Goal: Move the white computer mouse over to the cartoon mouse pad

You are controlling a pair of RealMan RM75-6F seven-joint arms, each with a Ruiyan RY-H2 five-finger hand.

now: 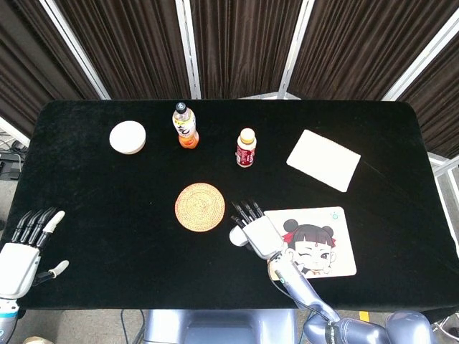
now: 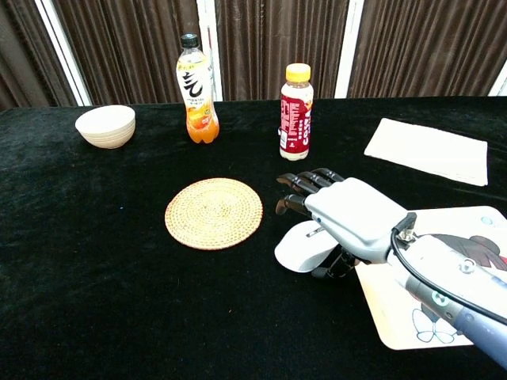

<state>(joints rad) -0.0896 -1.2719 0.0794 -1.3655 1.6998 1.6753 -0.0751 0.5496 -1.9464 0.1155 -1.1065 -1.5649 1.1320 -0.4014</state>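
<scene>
The white computer mouse (image 2: 297, 252) lies on the black cloth just left of the cartoon mouse pad (image 2: 444, 321), off the pad. My right hand (image 2: 348, 218) lies over the mouse's right half, fingers stretched forward and apart, the thumb down at the mouse's near right side. From the head view only the mouse's left edge (image 1: 235, 237) peeks out beside the right hand (image 1: 256, 233), with the pad (image 1: 326, 247) to its right. My left hand (image 1: 18, 254) hovers at the table's front left corner, fingers spread, holding nothing.
A round woven coaster (image 2: 214, 212) sits close to the left of the mouse. Behind stand an orange drink bottle (image 2: 196, 87), a red bottle with a yellow cap (image 2: 295, 111) and a white bowl (image 2: 105, 125). A folded white cloth (image 2: 428, 149) lies at the back right.
</scene>
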